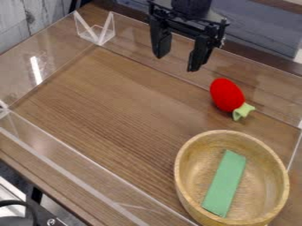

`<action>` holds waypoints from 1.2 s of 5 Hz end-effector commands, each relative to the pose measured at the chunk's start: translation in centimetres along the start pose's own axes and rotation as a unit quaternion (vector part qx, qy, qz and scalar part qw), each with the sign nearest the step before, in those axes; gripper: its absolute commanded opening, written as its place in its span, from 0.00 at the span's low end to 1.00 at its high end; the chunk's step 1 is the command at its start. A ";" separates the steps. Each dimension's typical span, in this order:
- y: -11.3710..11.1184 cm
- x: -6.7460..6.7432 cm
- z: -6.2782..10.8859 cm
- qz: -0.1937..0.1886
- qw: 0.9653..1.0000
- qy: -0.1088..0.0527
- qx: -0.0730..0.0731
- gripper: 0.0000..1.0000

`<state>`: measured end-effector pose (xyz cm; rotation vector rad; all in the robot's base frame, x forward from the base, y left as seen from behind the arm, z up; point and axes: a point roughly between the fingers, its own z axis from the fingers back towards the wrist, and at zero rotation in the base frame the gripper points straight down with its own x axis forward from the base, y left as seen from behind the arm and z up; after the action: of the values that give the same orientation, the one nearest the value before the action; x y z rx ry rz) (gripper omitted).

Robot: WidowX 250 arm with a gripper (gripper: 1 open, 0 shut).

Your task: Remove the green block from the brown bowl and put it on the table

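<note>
A long, flat green block lies inside a brown bowl at the lower right of a wood-grain table. The bar's long axis runs steeply, from its upper end near the middle of the bowl, tipped slightly right, down to its lower end close to the near rim, tipped slightly left. It rests flat on the bowl's floor, its broad face up, a plain pale green rectangle with squared corners and a smooth, matte surface.

The bowl is round, shallow and wide, made of light tan wood with a thick, softly rounded rim. Its inside shows faint grain.

Above the far side of the table hangs the black gripper, pointing down with its two dark fingers spread wide apart and nothing between them. It stands well apart from the bowl and the block.

Between the gripper and the bowl, near the right edge, a red strawberry toy with a small green top lies on the tabletop, apart from both. Clear acrylic walls run along the table's edges, catching pale reflections.
</note>
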<state>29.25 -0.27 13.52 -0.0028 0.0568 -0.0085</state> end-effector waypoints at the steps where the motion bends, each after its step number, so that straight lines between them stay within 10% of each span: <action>1: -0.7 -0.5 -0.9 -0.033 0.999 0.016 -0.002 1.00; 6: -11.8 -6.6 -1.6 -0.067 0.997 -0.003 -0.035 1.00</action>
<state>22.27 -11.90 11.18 -0.0607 0.0952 -0.1434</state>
